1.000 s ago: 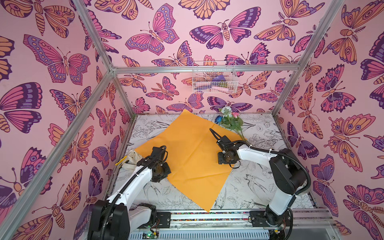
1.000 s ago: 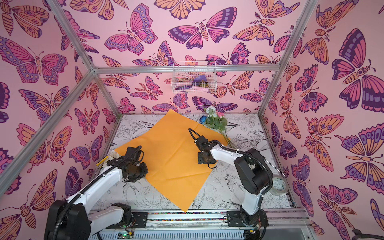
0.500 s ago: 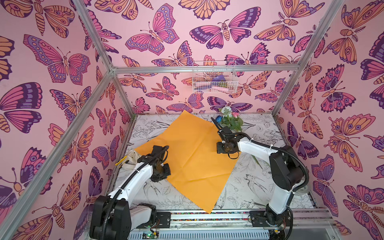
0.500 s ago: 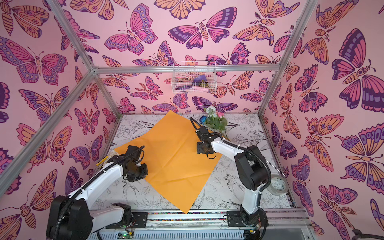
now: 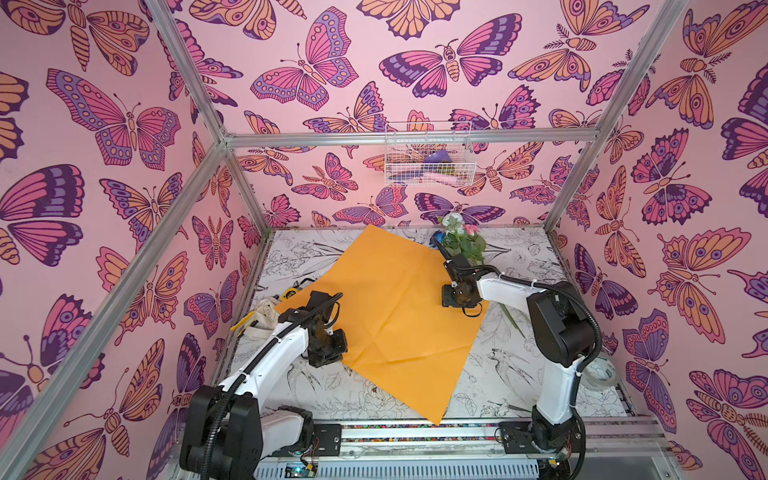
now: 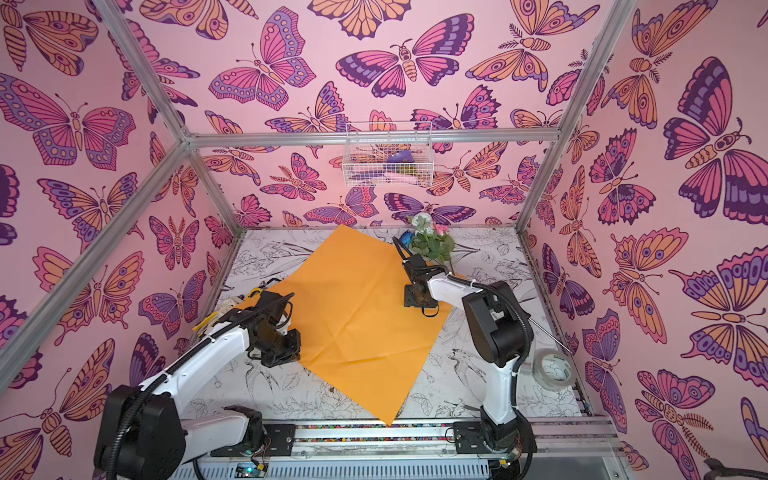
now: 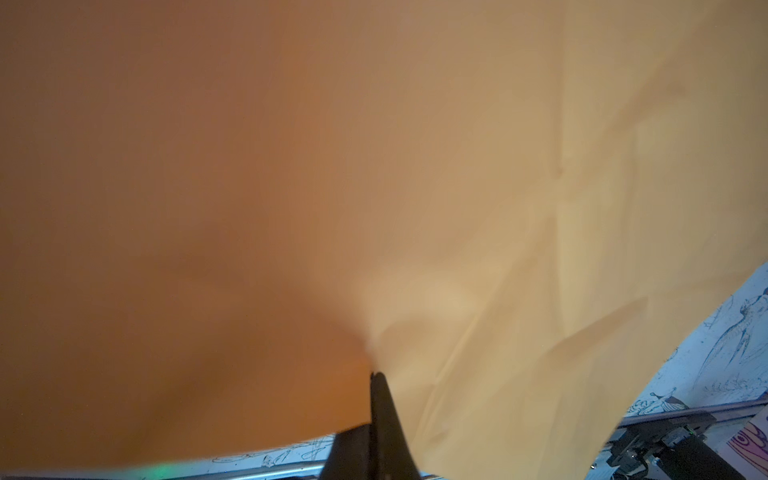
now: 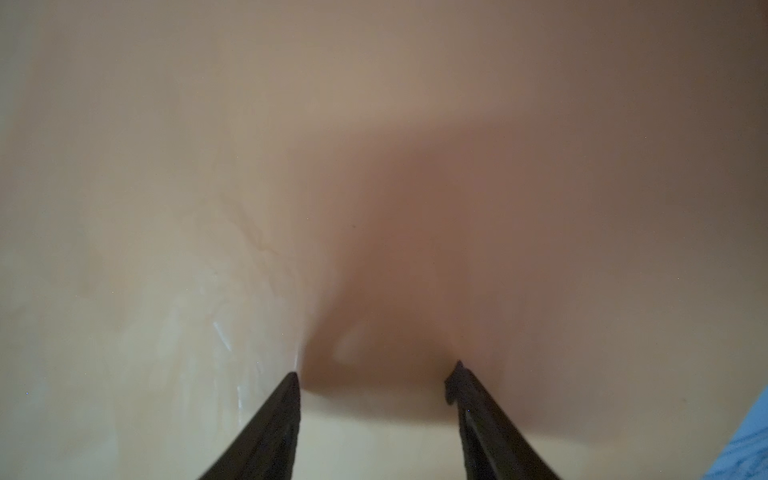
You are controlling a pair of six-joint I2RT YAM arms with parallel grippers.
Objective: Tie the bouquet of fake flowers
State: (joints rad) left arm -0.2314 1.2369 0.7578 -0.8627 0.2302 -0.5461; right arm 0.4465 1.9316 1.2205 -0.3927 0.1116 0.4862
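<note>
Two parts make the bouquet, and they are not yet together. The paper (image 5: 395, 311) lies spread over the middle of the tabletop (image 5: 519, 374), with one corner at the far edge and one close to the near edge. The flowers (image 5: 461, 241) lie at the far edge, a little toward the far right corner, just beside the paper. Their stems run toward the right edge and pass under the right arm, so it cannot be told if they rest on the paper.

The paper looks thin, light and smooth. It will probably bend and crease easily, slide on the tabletop and tear if it is pulled hard, so an edge or a corner is the best place to pinch it. The flowers look light too. Their thin stems seem stiff enough to lift, and the bare lower stems are the place to hold, not the soft blooms and leaves.

The left gripper (image 7: 376, 376) is closed on the paper at the edge facing the left side, and the sheet rises from the pinch. The right gripper (image 8: 376, 374) stands half apart, low over the paper near its right corner, and holds nothing.

One wire basket (image 5: 390, 166) hangs on the back wall. It holds something purple and some pale pink things, which are too small to name.
</note>
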